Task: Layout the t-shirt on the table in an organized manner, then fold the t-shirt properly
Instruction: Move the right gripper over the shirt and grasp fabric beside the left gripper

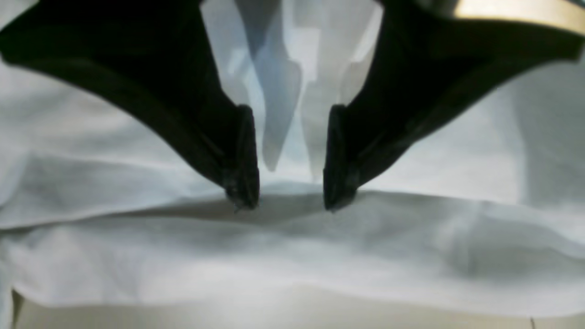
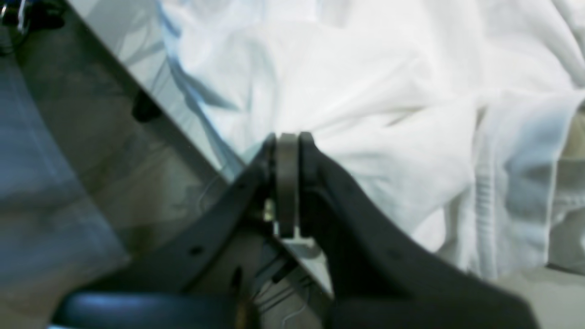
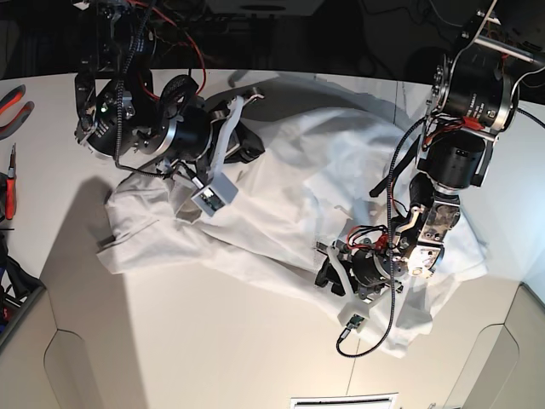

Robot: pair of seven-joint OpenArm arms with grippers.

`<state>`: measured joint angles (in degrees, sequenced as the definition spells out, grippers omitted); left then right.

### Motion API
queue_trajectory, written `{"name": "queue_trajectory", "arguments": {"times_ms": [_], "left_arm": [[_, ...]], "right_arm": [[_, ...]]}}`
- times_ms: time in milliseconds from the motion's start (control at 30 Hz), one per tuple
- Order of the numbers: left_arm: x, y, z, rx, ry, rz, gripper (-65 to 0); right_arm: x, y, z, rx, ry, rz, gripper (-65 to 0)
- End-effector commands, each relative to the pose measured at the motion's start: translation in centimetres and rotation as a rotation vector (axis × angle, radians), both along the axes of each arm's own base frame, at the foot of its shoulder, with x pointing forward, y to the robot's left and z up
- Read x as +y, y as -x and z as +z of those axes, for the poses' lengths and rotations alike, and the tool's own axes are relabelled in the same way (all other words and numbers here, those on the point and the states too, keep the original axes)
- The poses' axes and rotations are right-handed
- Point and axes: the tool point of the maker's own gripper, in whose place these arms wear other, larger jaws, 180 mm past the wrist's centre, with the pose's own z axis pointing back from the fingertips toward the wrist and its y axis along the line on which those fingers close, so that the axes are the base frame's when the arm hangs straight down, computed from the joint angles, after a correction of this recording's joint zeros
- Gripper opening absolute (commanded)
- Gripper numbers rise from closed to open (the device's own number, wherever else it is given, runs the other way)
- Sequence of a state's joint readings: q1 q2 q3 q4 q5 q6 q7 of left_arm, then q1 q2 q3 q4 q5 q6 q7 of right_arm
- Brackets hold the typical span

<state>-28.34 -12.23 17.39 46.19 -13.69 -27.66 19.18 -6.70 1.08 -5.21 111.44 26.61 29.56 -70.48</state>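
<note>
The white t-shirt (image 3: 289,170) lies wrinkled and partly spread across the middle of the off-white table (image 3: 170,341). My left gripper (image 1: 289,201) is open, with both black fingertips resting at a raised fold of the t-shirt (image 1: 292,256) near its front edge; in the base view it (image 3: 326,274) is at the shirt's near right part. My right gripper (image 2: 287,137) is shut, and creases of the t-shirt (image 2: 365,82) run into its tips. In the base view it (image 3: 247,152) is at the shirt's far left part. A ribbed band (image 2: 484,205) shows on the right.
Red-handled pliers (image 3: 13,102) and other tools (image 3: 8,183) lie at the table's left edge. The table's far edge (image 2: 151,105) runs close beside my right gripper, with the floor beyond. A strip of bare table (image 1: 292,315) shows in front of the shirt's edge.
</note>
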Motion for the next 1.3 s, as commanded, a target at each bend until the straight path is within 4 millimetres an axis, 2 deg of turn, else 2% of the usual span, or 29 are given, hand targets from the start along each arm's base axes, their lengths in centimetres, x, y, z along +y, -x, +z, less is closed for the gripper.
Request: {"name": "queue_trajectory", "arguments": {"times_ms": [0, 100, 133, 200, 233, 267, 367, 433, 500, 600, 700, 800, 933, 1033, 1167, 1267], "left_arm": [[-0.2, -1.8, 2.4, -0.069, 0.025, 0.003, -37.9], [-0.2, -1.8, 2.4, -0.069, 0.025, 0.003, -37.9], [-0.2, -1.8, 2.5, -0.070, 0.025, 0.004, -37.9], [-0.2, -1.9, 2.5, -0.072, 0.026, 0.004, -37.9], [-0.2, -1.9, 2.5, -0.072, 0.026, 0.004, -37.9], [-0.2, -1.9, 2.5, -0.072, 0.026, 0.004, -37.9], [-0.2, -1.8, 2.5, -0.071, 0.026, 0.004, -37.9], [-0.2, -1.8, 2.5, -0.071, 0.025, 0.003, -37.9], [-0.2, -1.8, 2.5, -0.071, 0.025, 0.004, -37.9], [-0.2, -1.8, 2.5, -0.071, 0.025, 0.004, -37.9], [-0.2, -1.9, 2.5, -0.075, 0.027, 0.004, -37.9], [-0.2, -2.0, 2.7, -0.084, 0.033, 0.004, -37.9], [-0.3, -2.0, 2.8, -0.088, 0.036, 0.004, -37.9], [-0.3, -2.0, 2.8, -0.088, 0.036, 0.004, -37.9], [-0.3, -2.0, 2.8, -0.087, 0.036, 0.004, -37.9], [-0.3, -2.0, 2.8, -0.088, 0.037, 0.004, -37.9]], "right_arm": [[0.5, -0.6, 1.1, -0.040, -0.037, -0.004, -65.0], [0.5, -0.3, 0.9, -0.032, -0.039, -0.004, -65.0], [0.5, -0.3, 0.9, -0.032, -0.039, -0.003, -61.5], [0.6, -0.5, 1.2, -0.047, -0.051, -0.011, -42.4], [0.7, -0.8, 1.3, -0.060, -0.060, -0.016, -37.3], [0.7, -1.0, 1.5, -0.073, -0.068, -0.022, -36.4], [0.2, -2.1, 1.8, -0.108, -0.046, -0.039, -36.4], [-1.3, -3.2, 1.7, -0.134, 0.016, -0.073, -36.6], [-3.8, -4.6, 1.3, -0.156, 0.101, -0.142, -36.6], [-9.1, -6.3, 0.8, -0.162, 0.220, -0.325, -36.6], [-13.8, -6.7, 0.5, -0.146, 0.269, -0.462, -36.9], [-16.8, -6.6, -0.2, -0.111, 0.268, -0.549, -42.9], [-17.8, -7.0, -2.2, -0.080, 0.193, -0.616, -53.1], [-17.8, -7.6, -4.3, -0.078, 0.143, -0.648, -65.0], [-17.8, -9.4, -6.6, -0.027, 0.113, -0.666, -65.0], [-17.6, -12.1, -7.6, 0.012, 0.088, -0.680, -65.0]]}}
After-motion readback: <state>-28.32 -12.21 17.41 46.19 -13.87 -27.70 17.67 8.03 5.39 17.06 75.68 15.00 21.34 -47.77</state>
